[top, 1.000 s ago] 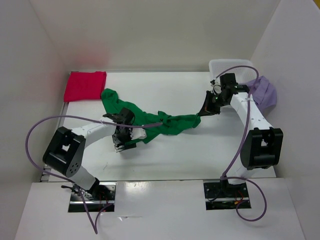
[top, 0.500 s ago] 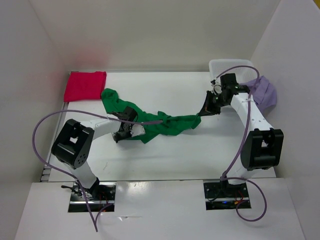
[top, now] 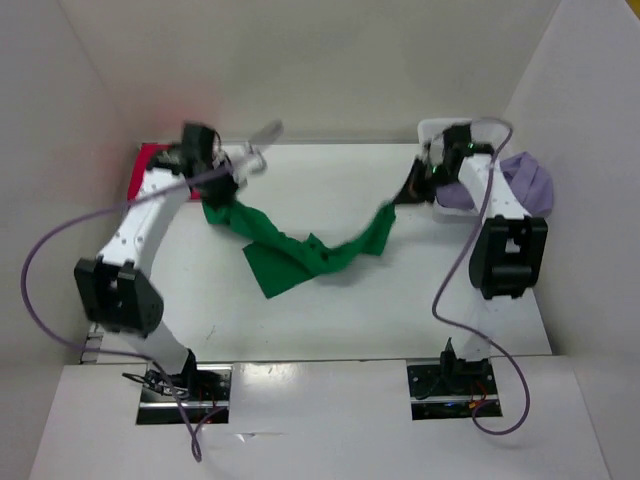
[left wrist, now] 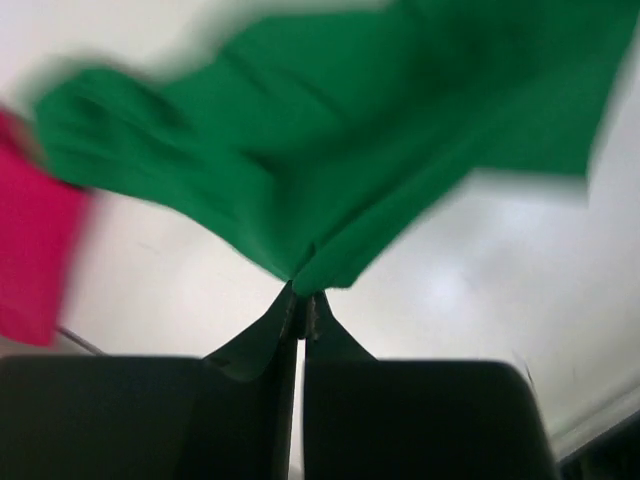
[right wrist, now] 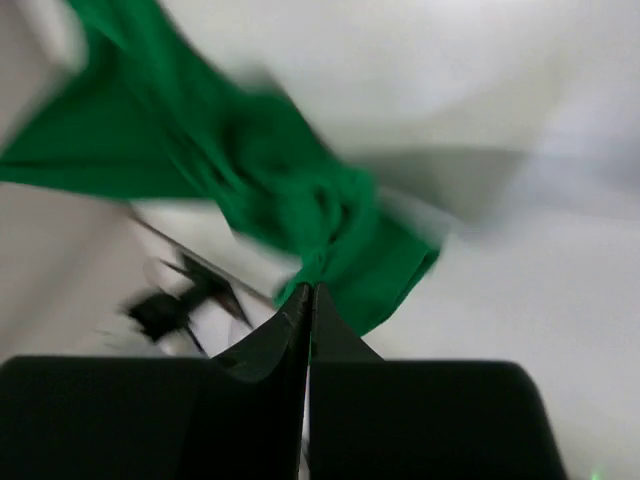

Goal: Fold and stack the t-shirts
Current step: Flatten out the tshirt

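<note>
A green t-shirt (top: 300,255) hangs stretched between both grippers above the table, its middle sagging down. My left gripper (top: 220,195) is at the far left, shut on one bunched end (left wrist: 300,250). My right gripper (top: 398,200) is at the far right, shut on the other end (right wrist: 330,230). The red t-shirt (top: 145,170) lies at the far left corner, mostly hidden by the left arm; it shows blurred in the left wrist view (left wrist: 30,260). The lavender t-shirt (top: 530,180) drapes over the basket at the far right.
A white plastic basket (top: 450,128) stands at the far right corner, close behind the right arm. White walls enclose the table on the left, back and right. Purple cables loop out from both arms.
The left gripper has shut on the green shirt and swung up to the far left, over the red shirt. The right arm has pulled back toward the basket, and the shirt is now stretched out.
</note>
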You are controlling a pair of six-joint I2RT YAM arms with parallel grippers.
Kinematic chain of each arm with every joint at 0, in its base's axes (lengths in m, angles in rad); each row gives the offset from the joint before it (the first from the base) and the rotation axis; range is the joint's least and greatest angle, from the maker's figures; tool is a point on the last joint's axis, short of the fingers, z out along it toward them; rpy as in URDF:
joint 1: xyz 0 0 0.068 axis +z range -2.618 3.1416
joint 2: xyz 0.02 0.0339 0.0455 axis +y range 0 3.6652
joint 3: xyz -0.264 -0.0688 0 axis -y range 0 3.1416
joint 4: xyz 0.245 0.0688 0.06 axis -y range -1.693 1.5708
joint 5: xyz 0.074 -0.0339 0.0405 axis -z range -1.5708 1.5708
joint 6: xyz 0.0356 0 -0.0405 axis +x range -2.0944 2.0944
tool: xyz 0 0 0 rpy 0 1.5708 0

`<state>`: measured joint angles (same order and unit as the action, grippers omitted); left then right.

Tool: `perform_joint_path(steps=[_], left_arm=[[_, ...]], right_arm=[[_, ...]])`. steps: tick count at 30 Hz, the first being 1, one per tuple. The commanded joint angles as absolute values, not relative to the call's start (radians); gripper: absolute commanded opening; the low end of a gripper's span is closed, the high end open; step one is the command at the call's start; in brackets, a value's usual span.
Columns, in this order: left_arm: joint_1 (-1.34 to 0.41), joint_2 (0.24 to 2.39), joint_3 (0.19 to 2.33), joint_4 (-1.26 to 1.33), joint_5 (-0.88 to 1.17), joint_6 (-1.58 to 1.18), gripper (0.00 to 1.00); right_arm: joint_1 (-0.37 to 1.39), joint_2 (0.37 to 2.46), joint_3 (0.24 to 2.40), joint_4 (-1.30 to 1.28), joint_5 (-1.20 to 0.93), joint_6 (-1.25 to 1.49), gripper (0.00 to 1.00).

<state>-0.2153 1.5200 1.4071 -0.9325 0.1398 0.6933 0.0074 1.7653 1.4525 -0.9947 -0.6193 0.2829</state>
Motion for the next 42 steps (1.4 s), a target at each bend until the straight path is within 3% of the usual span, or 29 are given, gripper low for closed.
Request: perform_joint_path(steps=[1, 3, 6, 17, 19, 22, 23, 26, 29, 33, 42], left_arm=[[-0.027, 1.728, 2.098, -0.989, 0.397, 0.570, 0.00], [0.084, 1.796, 2.463, -1.000, 0.478, 0.464, 0.00], [0.123, 1.887, 2.612, -1.051, 0.489, 0.462, 0.00], [0.152, 1.807, 2.430, -1.078, 0.368, 0.598, 0.00], [0.152, 1.757, 2.334, -1.066, 0.327, 0.671, 0.00], [0.106, 1.576, 1.929, -0.936, 0.191, 0.771, 0.00], [0.091, 1.475, 1.684, -0.860, 0.151, 0.800, 0.00], [0.049, 1.366, 1.319, -0.821, 0.052, 0.857, 0.00], [0.063, 1.355, 1.142, -0.868, 0.093, 0.838, 0.00], [0.072, 1.355, 1.026, -0.868, 0.103, 0.816, 0.00], [0.120, 1.345, 1.006, -0.975, 0.071, 0.816, 0.00]], right_arm=[[-0.127, 1.842, 1.961, -0.766, -0.836, 0.509, 0.00], [-0.190, 1.865, 2.210, -0.779, -0.758, 0.572, 0.00], [-0.209, 1.875, 2.217, -0.844, -0.726, 0.549, 0.00], [-0.299, 1.599, 1.685, -0.835, -0.749, 0.388, 0.00], [-0.299, 1.547, 1.567, -0.834, -0.749, 0.377, 0.00], [-0.288, 1.438, 1.369, -0.822, -0.730, 0.368, 0.00], [-0.278, 1.390, 1.321, -0.822, -0.730, 0.359, 0.00], [-0.221, 1.324, 1.163, -0.848, -0.667, 0.350, 0.00], [-0.202, 1.281, 1.043, -0.861, -0.658, 0.341, 0.00], [-0.190, 1.256, 0.934, -0.873, -0.649, 0.331, 0.00], [-0.190, 1.232, 0.896, -0.962, -0.609, 0.284, 0.00]])
